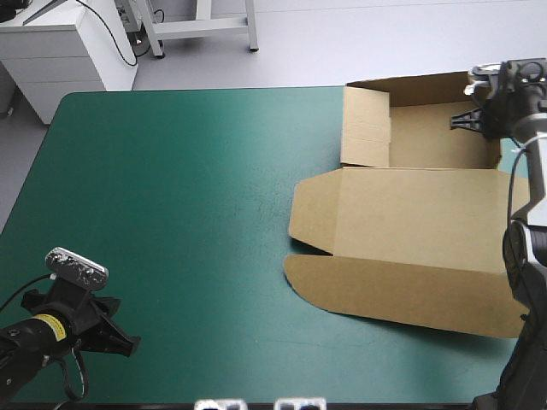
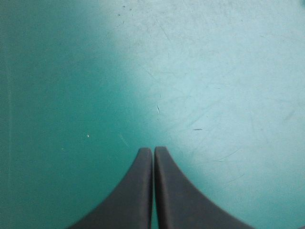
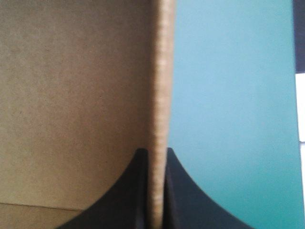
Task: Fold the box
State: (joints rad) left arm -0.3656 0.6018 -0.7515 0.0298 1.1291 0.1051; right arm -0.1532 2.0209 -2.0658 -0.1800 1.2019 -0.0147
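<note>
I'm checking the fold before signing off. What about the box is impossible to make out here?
High view: the box's right wall and lid corner, hidden behind the right arm.
Right wrist view: the wall in the right claw is blurred, the tray cut off.
Left wrist view: no box, only left claw and cover.

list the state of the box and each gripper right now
box: open tray, walls raised, lid lying flat
left gripper: shut, holding nothing, far from the box
right gripper: shut on the box, clamping a raised wall on the tray's right side
</note>
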